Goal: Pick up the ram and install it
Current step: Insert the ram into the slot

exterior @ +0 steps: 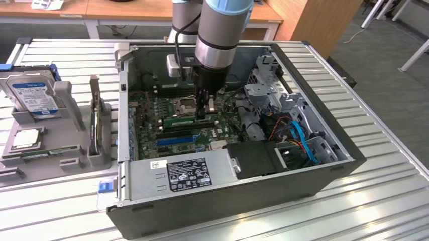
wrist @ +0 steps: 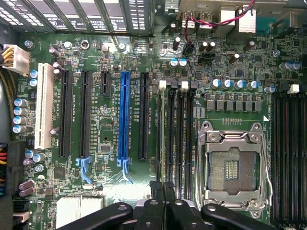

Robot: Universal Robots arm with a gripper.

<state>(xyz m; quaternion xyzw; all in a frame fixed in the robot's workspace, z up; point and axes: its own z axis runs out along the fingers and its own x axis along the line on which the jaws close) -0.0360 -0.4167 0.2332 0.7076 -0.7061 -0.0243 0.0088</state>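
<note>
— Where was the ram (exterior: 182, 122), that long, thin green circuit-board stick?
— It stood on edge in a memory slot of the large green motherboard (exterior: 148, 120), near the middle of the open dark-grey metal computer case (exterior: 221, 213). The silver-framed processor socket (exterior: 188, 105) lay just beside it, toward twelve o'clock in the exterior view.
— And the black claw (exterior: 201, 116)?
— It pointed straight down. Its fingers were pinched almost together on the ram's upper edge, slightly toward its three o'clock end.
— What else was around?
— A blue expansion slot (wrist: 124, 115) ran parallel to the memory slots. On the slatted metal worktop (exterior: 382, 201), at the case's nine o'clock, sat a grey plastic holder (exterior: 74, 163). It carried a silver hard drive with a blue label (exterior: 32, 94).
</note>
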